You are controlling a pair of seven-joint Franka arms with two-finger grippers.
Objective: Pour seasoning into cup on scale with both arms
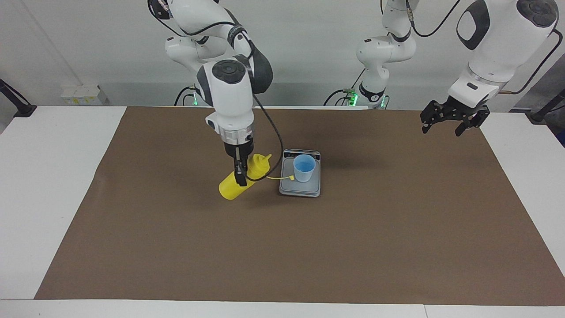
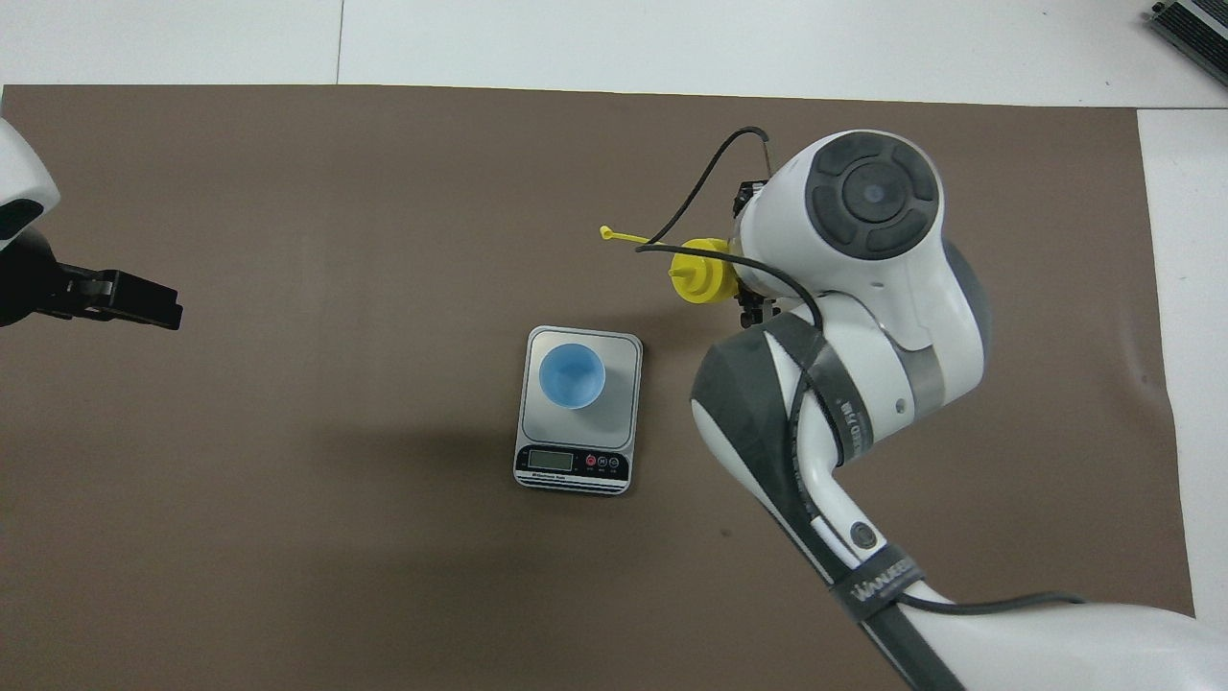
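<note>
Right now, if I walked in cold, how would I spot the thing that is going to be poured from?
Find the brown mat on the table, then the silver scale at its middle with a light blue cup on it. Beside the scale, toward the right arm's end, the right gripper holds the seasoning bottle tilted in the air. It is the only bright yellow thing, with a small cap dangling on a tether.

A white table (image 1: pixel 39 185) carries a brown mat (image 1: pixel 309 247), with the scale (image 1: pixel 300 187) on it.
</note>
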